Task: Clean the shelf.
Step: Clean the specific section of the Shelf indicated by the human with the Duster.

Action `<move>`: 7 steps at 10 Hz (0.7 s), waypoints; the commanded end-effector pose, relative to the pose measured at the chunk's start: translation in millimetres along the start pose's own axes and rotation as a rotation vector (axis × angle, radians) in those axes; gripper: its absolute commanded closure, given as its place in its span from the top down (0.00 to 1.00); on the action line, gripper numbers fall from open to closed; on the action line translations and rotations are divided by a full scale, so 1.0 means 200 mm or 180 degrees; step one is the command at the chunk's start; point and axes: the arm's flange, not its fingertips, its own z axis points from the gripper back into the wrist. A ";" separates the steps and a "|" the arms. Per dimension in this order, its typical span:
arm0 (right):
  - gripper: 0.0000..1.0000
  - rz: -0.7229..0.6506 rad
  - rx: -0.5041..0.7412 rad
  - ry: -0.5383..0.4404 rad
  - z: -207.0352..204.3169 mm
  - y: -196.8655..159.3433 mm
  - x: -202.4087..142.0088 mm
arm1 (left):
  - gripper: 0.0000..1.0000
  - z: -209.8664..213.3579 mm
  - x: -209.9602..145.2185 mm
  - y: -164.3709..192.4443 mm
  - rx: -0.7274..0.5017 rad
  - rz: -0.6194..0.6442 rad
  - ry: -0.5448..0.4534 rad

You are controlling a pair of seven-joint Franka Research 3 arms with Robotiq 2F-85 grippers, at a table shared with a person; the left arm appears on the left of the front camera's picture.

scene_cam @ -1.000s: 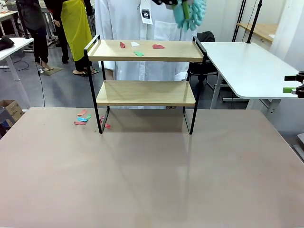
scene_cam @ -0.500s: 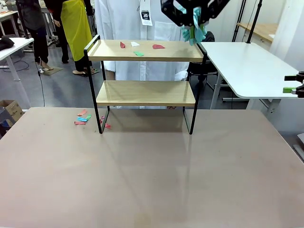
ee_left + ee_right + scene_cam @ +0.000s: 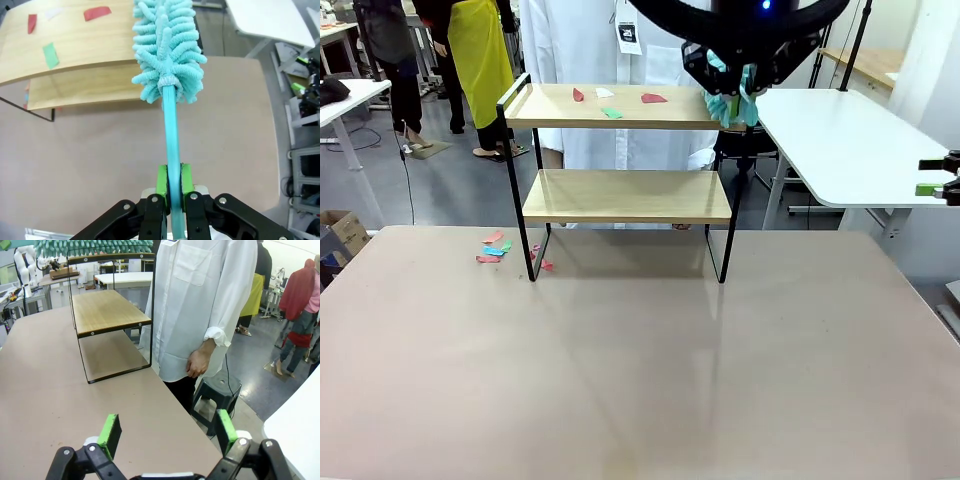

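Near the far edge of the bench (image 3: 640, 360), shelf (image 3: 625, 195) stood upright, paper scraps (image 3: 612, 112) lay on its top board, left gripper (image 3: 171, 181) clenched the teal duster (image 3: 167, 45) by its handle, duster head at the top board's right end, right gripper (image 3: 166, 432) was released, jaws wide apart.

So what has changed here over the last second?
The left pincer, shut on the teal duster, has come down from the top of the picture, bringing the duster head to the right end of the shelf's top board. The paper scraps on that board, the other scraps on the table and the open right pincer stayed put.
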 end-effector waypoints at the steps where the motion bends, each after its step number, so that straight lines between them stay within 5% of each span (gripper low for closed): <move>1: 1.00 -0.0042 -0.0038 0.0073 -0.01 0.00 0.03 | 0.13 0.02 0.03 -0.03 0.0025 0.0053 0.0016; 7: 1.00 -0.0042 -0.0038 0.0073 -0.01 0.00 0.03 | 0.13 -0.04 0.02 0.02 0.0099 -0.0016 0.0129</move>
